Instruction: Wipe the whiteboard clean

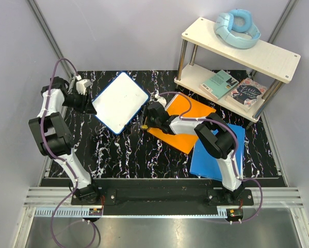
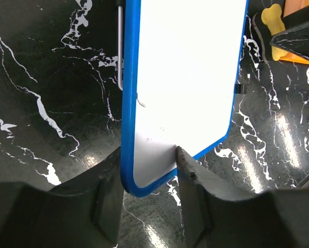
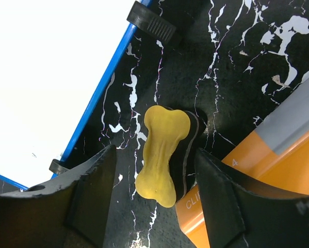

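Whiteboard (image 1: 120, 101) tilted on the bench (image 1: 144, 155), its left side raised, one of my hands at each side of it.

My left hand (image 2: 149, 152) straddles the whiteboard's near corner. One finger (image 2: 105, 201) is hard against the blue frame and the other is over the white face. Whether I'm pinching it or only touching, I can't tell. My right hand (image 3: 154, 152) is at the whiteboard's opposite edge with its fingers spread. A yellow bone-shaped eraser (image 3: 162, 150) with a black pad stands on edge between them. There's a clear gap on the side facing the whiteboard, and the black pad is close to the far finger. Just past the eraser, away from the whiteboard, lies an orange folder (image 1: 193, 106). A blue folder (image 1: 203, 165) lies beyond that.
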Controlling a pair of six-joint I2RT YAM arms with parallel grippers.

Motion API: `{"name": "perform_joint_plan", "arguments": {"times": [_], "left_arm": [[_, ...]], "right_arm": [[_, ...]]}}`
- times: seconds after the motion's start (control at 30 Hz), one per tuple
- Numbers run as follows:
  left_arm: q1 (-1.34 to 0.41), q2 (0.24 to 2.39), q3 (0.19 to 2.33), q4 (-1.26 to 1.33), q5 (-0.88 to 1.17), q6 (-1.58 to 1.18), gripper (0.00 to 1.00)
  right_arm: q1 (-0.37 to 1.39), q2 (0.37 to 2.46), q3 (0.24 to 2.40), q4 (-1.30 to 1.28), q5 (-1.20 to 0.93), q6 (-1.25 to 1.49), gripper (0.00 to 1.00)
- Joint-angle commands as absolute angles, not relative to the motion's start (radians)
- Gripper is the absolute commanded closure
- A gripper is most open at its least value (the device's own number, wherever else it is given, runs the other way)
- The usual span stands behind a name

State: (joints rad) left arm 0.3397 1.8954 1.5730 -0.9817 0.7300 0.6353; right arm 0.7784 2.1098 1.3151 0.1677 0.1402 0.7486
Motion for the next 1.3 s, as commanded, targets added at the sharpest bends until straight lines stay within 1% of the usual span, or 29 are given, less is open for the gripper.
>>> {"name": "perform_joint_plan", "arguments": {"times": [0.0, 0.1, 0.13, 0.2, 0.33, 0.43, 0.47, 0.5, 0.53, 0.57, 0.7, 0.73, 0.77, 0.9, 0.97, 1.03, 1.1, 1.17, 1.27], "left_arm": [[0.354, 1.882, 1.582, -0.962, 0.695, 0.660, 0.47], [0.354, 1.852, 1.572, -0.945, 0.712, 0.643, 0.41], [0.357, 1.841, 1.568, -0.930, 0.718, 0.629, 0.36], [0.359, 1.809, 1.552, -0.914, 0.742, 0.617, 0.32], [0.362, 1.755, 1.532, -0.882, 0.791, 0.582, 0.18], [0.360, 1.694, 1.497, -0.821, 0.796, 0.535, 0.13], [0.360, 1.665, 1.473, -0.805, 0.793, 0.523, 0.09], [0.360, 1.651, 1.462, -0.775, 0.778, 0.503, 0.08], [0.362, 1.638, 1.451, -0.764, 0.773, 0.494, 0.03], [0.362, 1.614, 1.431, -0.755, 0.769, 0.485, 0.01], [0.367, 1.528, 1.365, -0.719, 0.771, 0.456, 0.01], [0.367, 1.505, 1.352, -0.721, 0.779, 0.456, 0.01], [0.367, 1.458, 1.315, -0.713, 0.790, 0.450, 0.01], [0.353, 1.368, 1.253, -0.699, 0.863, 0.405, 0.01], [0.335, 1.338, 1.233, -0.699, 0.858, 0.391, 0.01], [0.269, 1.321, 1.221, -0.730, 0.813, 0.428, 0.01], [0.197, 1.296, 1.209, -0.729, 0.764, 0.423, 0.01], [0.163, 1.287, 1.198, -0.729, 0.764, 0.420, 0.01], [0.121, 1.292, 1.201, -0.724, 0.788, 0.393, 0.01]], "right_arm": [[0.772, 2.118, 1.331, 0.129, 0.153, 0.752, 0.29], [0.773, 2.120, 1.331, 0.127, 0.152, 0.758, 0.28], [0.773, 2.118, 1.331, 0.127, 0.152, 0.761, 0.28], [0.773, 2.118, 1.331, 0.127, 0.152, 0.764, 0.28], [0.773, 2.117, 1.328, 0.127, 0.169, 0.776, 0.27], [0.773, 2.106, 1.321, 0.127, 0.189, 0.778, 0.23], [0.773, 2.103, 1.318, 0.127, 0.192, 0.778, 0.21], [0.773, 2.100, 1.316, 0.129, 0.193, 0.775, 0.21], [0.773, 2.091, 1.315, 0.129, 0.201, 0.767, 0.18], [0.773, 2.085, 1.312, 0.129, 0.202, 0.764, 0.17], [0.775, 2.033, 1.290, 0.127, 0.245, 0.742, 0.06], [0.775, 1.993, 1.284, 0.126, 0.282, 0.730, 0.02], [0.773, 1.968, 1.267, 0.126, 0.304, 0.717, 0.00], [0.776, 1.827, 1.232, 0.104, 0.463, 0.599, 0.00], [0.776, 1.737, 1.209, 0.089, 0.566, 0.510, 0.00], [0.776, 1.644, 1.186, 0.074, 0.653, 0.421, 0.00], [0.775, 1.579, 1.131, 0.064, 0.705, 0.378, 0.00], [0.773, 1.473, 1.063, 0.057, 0.752, 0.321, 0.00], [0.756, 1.323, 0.973, 0.006, 0.766, 0.305, 0.00]]}}
